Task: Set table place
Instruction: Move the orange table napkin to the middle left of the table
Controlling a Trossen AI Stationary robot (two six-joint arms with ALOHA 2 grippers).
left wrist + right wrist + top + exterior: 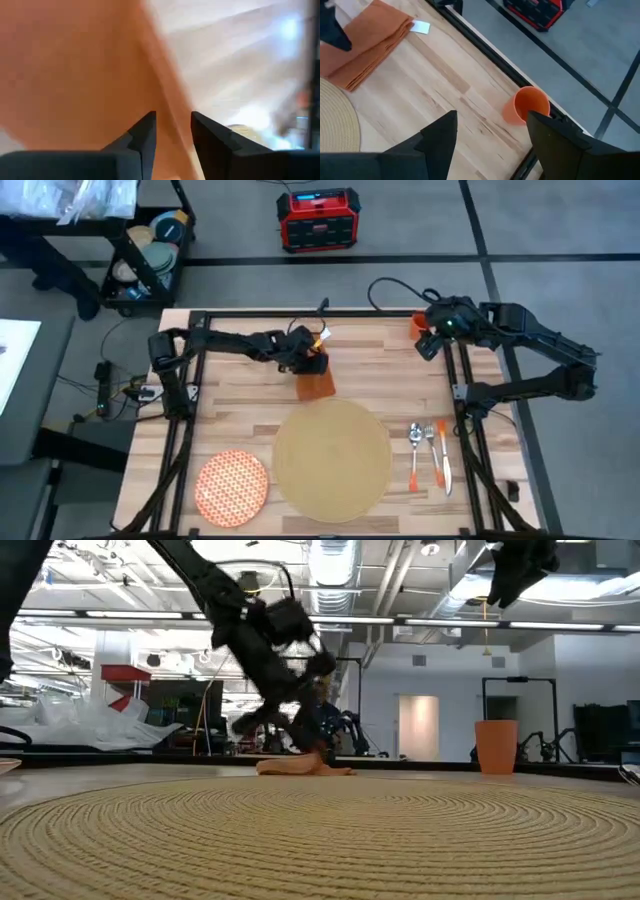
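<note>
Left gripper (pixel 312 360) down at far end of rust-orange cloth napkin (pixel 316 385), near table's (pixel 240 405) far edge; finger grip unclear; right gripper (pixel 490 132) fingers apart above small orange cup (pixel 526 105), far right corner

The light-wood butcher-block table (pixel 240 395) had a black frame. A big round tan woven placemat (pixel 332 459) lay flat near its front edge. An orange-patterned round plate (pixel 232 487) sat just beside the placemat, towards the left arm's side. The folded rust-orange napkin (pixel 316 385) lay flat just behind the placemat. The spoon (pixel 414 454), fork (pixel 430 445) and knife (pixel 442 461), all orange-handled, lay side by side on the placemat's other side. The small orange cup (pixel 526 105) stood upright at the far corner.
</note>
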